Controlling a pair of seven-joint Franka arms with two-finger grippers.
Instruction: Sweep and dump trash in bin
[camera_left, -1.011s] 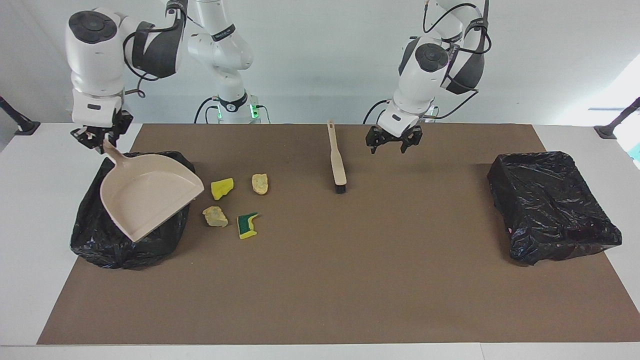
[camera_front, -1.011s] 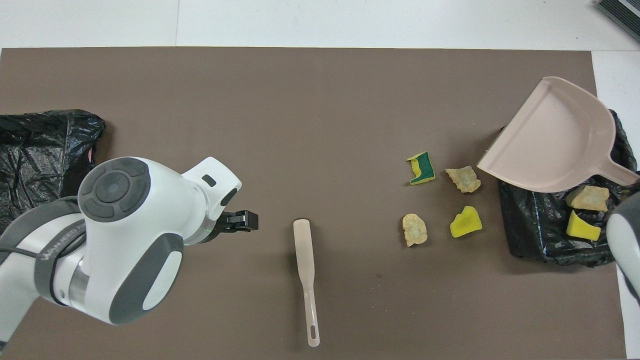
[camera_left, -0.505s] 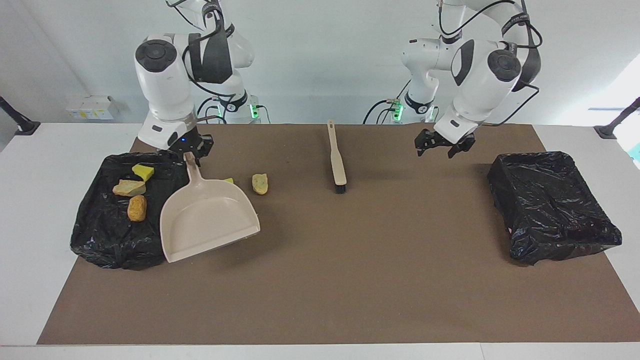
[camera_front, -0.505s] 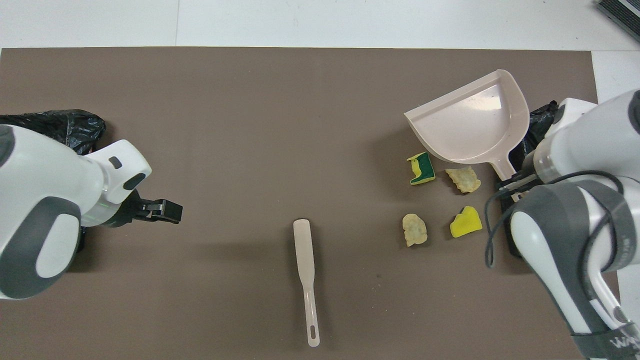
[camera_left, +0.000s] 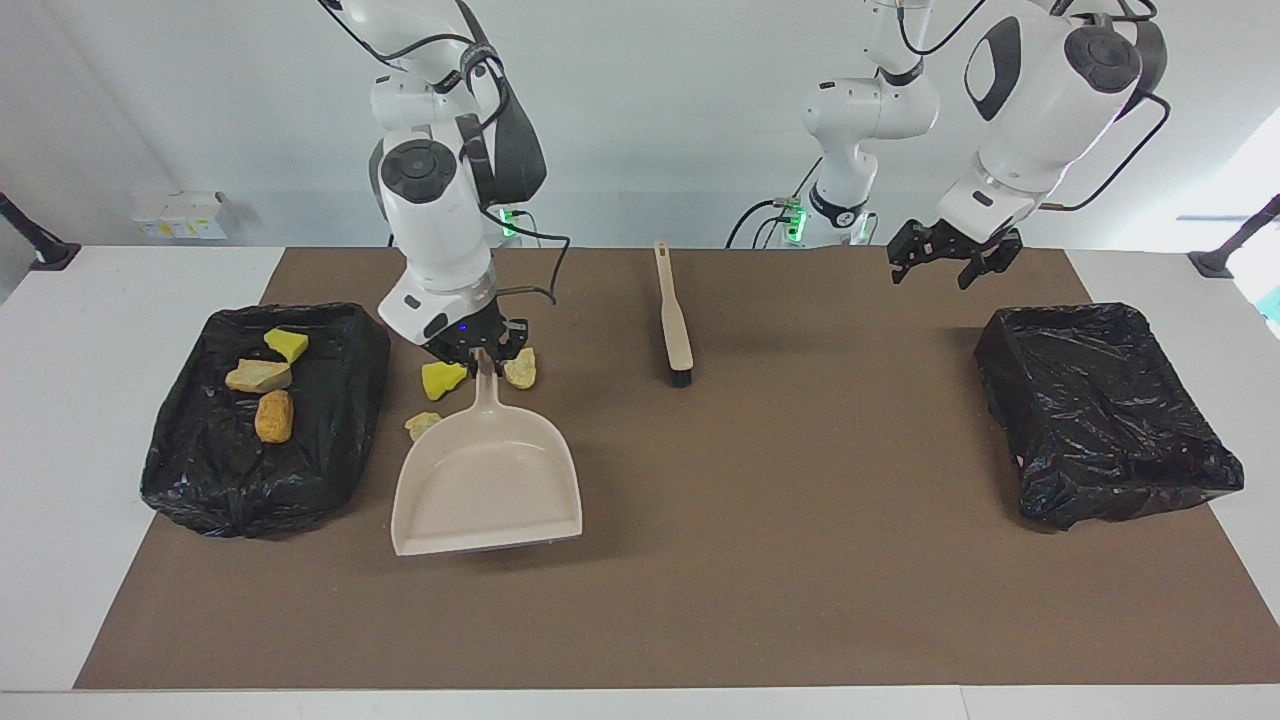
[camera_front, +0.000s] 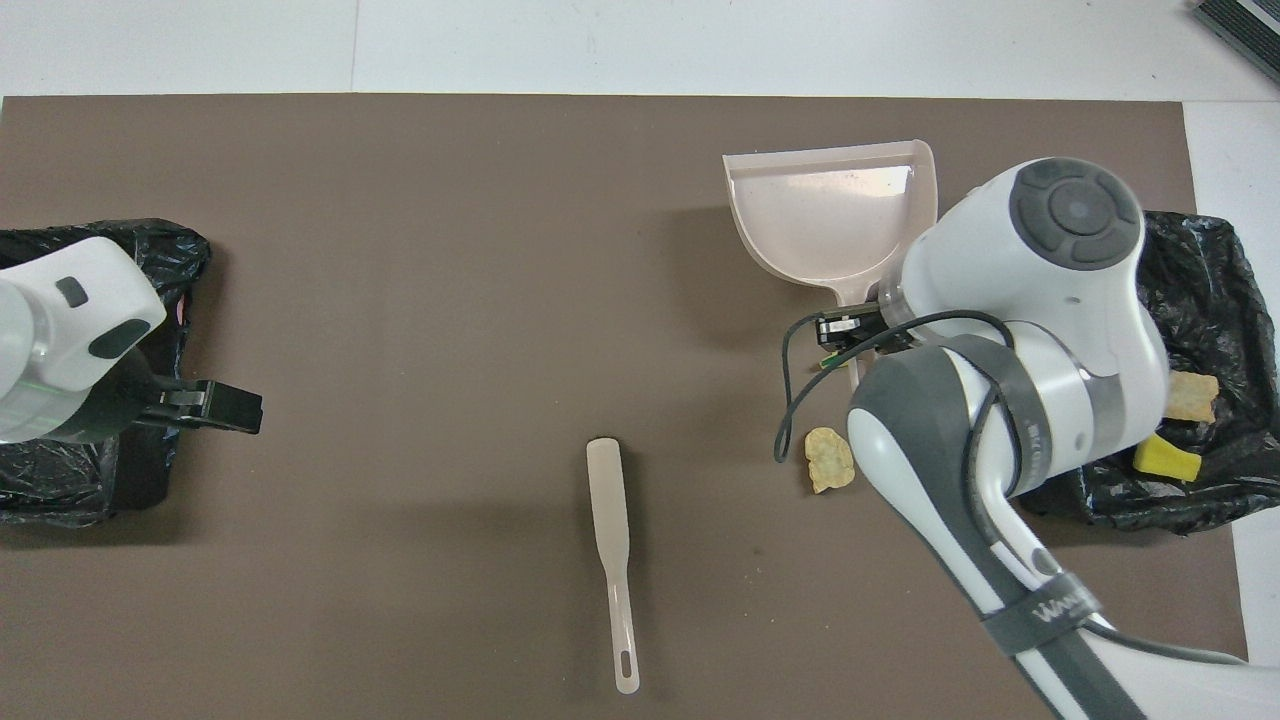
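facing view: right claw (camera_left: 484, 352), clenched on the dustpan (camera_left: 488, 490) handle, has swung it off the bin (camera_left: 262, 420) back beside remaining trash (camera_left: 443, 379); left claw (camera_left: 945, 262) waits released.

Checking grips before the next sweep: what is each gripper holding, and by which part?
The right gripper holds the dustpan by the middle of its handle. The left gripper is open and holds nothing.
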